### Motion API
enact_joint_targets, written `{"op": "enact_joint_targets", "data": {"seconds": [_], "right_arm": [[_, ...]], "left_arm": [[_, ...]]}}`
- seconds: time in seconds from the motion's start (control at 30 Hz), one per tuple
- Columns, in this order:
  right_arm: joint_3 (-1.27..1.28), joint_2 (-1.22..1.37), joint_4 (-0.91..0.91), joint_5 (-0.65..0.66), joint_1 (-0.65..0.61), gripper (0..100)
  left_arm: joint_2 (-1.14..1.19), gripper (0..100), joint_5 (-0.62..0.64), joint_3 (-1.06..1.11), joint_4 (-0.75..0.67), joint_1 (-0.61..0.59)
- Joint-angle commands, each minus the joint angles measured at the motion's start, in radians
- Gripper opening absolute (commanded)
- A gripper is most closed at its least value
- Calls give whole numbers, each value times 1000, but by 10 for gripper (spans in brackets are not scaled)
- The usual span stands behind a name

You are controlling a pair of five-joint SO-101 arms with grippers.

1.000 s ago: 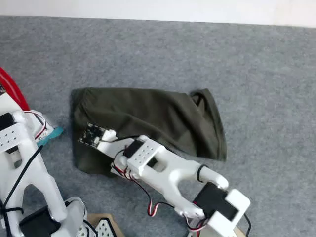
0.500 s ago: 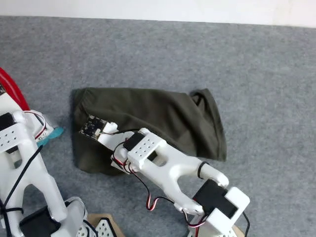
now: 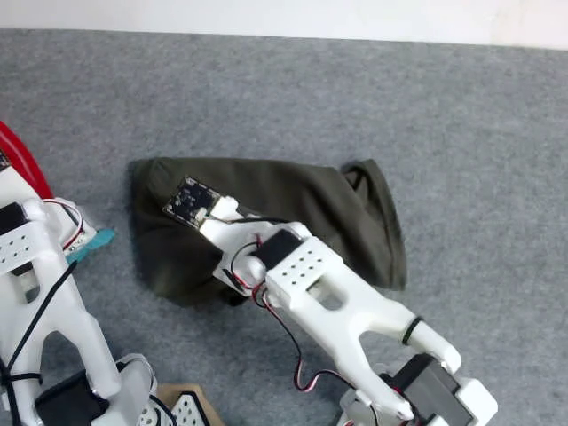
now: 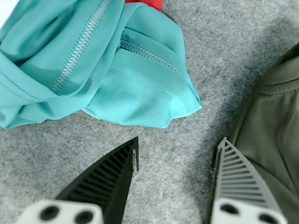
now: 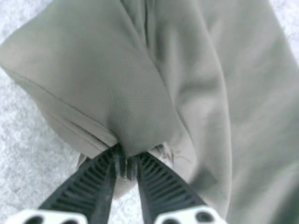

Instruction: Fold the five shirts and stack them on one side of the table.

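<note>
The grey tabletop (image 3: 461,133) carries everything. The olive shirt (image 3: 302,209) lies across its middle, partly folded, with the collar opening at the far right end and the near left part bunched. The right arm (image 3: 328,293) stretches from the near edge over this shirt. In the right wrist view its jaws are pressed together on a gathered fold of the olive fabric (image 5: 187,70), at the shirt's edge, with bare tabletop just beside it. The left arm (image 3: 44,293) stands at the near left. Its jaws are spread wide and hold nothing, over bare tabletop between the teal shirt (image 4: 117,70) and the edge of the olive shirt (image 4: 275,116). The teal shirt lies crumpled, a corner of it showing beside the left arm in the high view (image 3: 93,241). A red cloth (image 4: 145,3) touches the teal shirt's far side.
</note>
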Motion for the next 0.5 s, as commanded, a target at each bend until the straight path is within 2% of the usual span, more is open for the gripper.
{"op": "enact_joint_targets", "data": {"seconds": [0.0, 0.3, 0.47], "right_arm": [[8, -45, -1, -11, -28, 9], [25, -58, 7, -14, -27, 8], [-8, -82, 119, -15, -21, 8]], "left_arm": [[1, 263, 6, -2, -12, 25], [1, 263, 6, -2, -12, 25], [1, 263, 6, -4, -12, 25]]}}
